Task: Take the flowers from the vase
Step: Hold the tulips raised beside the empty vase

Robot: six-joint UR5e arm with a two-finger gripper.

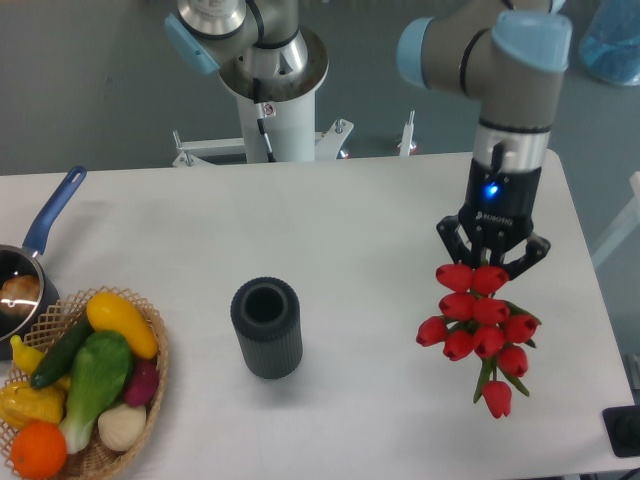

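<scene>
The flowers (478, 325), a bunch of red tulips with green stems, hang from my gripper over the right side of the table. My gripper (490, 262) points down from above and is shut on the top of the bunch, its black fingers (448, 238) flanking the upper buds. The vase (267, 326), a dark grey ribbed cylinder, stands upright at the table's middle with an empty mouth, well to the left of the gripper.
A wicker basket (150, 375) of fake vegetables and fruit sits at the front left corner. A blue-handled saucepan (40, 238) lies at the left edge. The arm's white base (270, 100) stands behind the table. The table's right edge is near the flowers.
</scene>
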